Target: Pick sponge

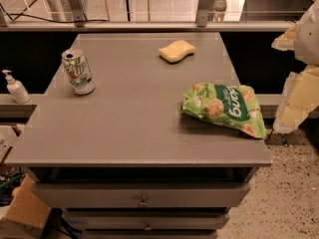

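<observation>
Tool sits off the bench edge at 3 o'clock; it is fully open and holds nothing. Sponge lies flat at 12 o'clock on the bench, well apart from the tool, with the snack bag at 3 and the can at 10.

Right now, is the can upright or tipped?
Upright: the can stands on its base, top up. The tool hangs right of the table.

Your gripper, at the view's right edge, shows pale yellow, blocky wedge pads beneath a rounded white housing.
</observation>
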Tool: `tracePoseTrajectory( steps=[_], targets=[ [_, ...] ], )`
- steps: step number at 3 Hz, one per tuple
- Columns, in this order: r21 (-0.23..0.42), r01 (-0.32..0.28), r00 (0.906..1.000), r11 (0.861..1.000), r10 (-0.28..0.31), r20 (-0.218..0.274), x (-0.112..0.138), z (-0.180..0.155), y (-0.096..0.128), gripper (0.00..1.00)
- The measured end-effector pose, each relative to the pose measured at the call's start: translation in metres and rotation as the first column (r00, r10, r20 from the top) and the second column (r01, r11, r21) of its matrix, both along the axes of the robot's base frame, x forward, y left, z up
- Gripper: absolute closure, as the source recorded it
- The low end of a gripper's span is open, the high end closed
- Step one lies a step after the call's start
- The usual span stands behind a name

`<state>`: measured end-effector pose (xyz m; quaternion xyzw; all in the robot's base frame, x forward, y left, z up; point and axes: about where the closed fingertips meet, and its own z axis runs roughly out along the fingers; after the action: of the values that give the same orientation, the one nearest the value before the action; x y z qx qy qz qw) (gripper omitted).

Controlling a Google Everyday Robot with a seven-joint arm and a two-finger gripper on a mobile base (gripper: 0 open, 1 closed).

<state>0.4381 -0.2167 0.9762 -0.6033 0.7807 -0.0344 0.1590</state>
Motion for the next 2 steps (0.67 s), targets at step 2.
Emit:
tracePoseTrajectory(
  steps=[2],
  targets=[
    [0.015,-0.017,0.9989,1.000,0.017,0.043,-0.0002,-0.0001,0.0026,0.00]
  ],
)
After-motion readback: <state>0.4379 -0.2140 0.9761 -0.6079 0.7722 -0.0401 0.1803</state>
